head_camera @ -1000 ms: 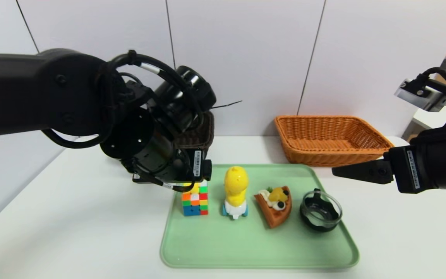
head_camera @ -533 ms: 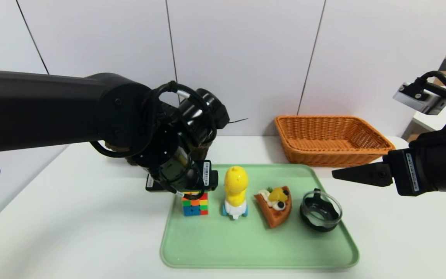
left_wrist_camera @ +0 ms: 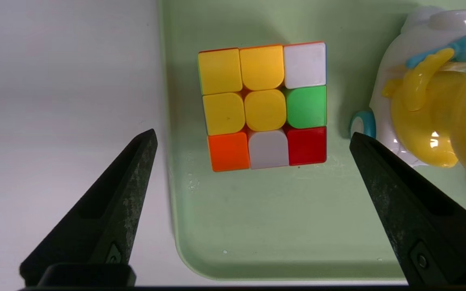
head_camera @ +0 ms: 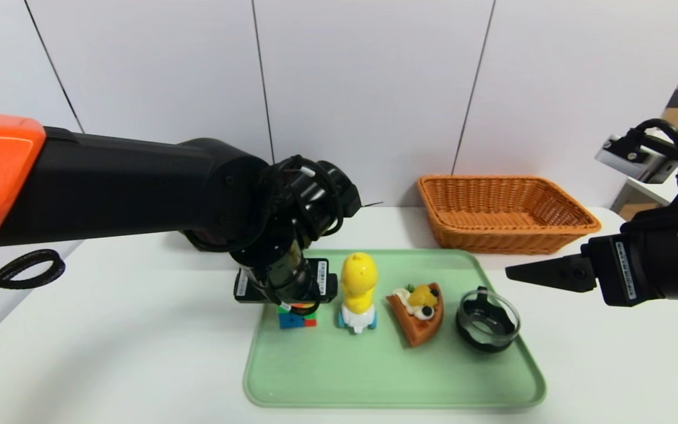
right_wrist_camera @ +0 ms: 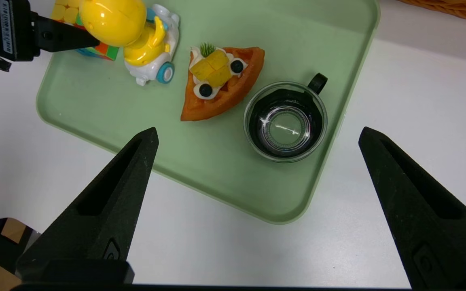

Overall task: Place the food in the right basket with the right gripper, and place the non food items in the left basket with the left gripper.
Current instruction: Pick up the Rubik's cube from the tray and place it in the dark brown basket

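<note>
Multicoloured puzzle cube (left_wrist_camera: 263, 107) sits below the left tool (left_wrist_camera: 253, 139), spread wide.

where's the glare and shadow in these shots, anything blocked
Head view: the left arm hides most of the puzzle cube and the whole dark basket. Left wrist view: shadow falls across the green tray above the cube. Right wrist view: a bright glint sits in the glass cup.

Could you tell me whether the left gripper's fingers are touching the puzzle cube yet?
Apart. In the left wrist view the left gripper is open, and green tray shows between each of its fingers and the puzzle cube.
</note>
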`<state>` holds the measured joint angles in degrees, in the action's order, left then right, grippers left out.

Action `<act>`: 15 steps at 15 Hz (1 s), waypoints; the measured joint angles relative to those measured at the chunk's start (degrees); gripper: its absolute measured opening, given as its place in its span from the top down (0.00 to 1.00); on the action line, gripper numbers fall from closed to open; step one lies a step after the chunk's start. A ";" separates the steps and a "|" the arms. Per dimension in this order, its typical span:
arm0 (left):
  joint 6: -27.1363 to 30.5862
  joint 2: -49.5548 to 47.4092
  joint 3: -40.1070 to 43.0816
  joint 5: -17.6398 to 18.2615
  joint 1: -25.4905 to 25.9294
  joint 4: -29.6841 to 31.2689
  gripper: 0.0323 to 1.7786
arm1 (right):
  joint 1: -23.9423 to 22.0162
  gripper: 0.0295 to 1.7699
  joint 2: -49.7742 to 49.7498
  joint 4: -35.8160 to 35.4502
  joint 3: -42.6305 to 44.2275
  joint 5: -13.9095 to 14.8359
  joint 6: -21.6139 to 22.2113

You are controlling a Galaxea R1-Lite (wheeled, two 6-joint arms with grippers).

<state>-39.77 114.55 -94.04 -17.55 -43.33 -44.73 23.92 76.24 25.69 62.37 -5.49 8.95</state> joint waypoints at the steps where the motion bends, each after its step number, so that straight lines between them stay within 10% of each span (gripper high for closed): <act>1: -0.28 0.57 -0.28 0.00 0.02 0.00 0.05 | -0.07 0.03 -0.04 -0.02 -0.16 -0.02 -0.02; 15: -1.08 5.86 -4.12 -0.09 0.61 -0.02 0.05 | -0.28 0.03 -0.35 -0.24 -2.00 0.00 -0.05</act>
<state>-40.85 120.42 -98.16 -17.64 -42.72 -44.75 23.64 75.89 25.44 60.37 -5.49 8.90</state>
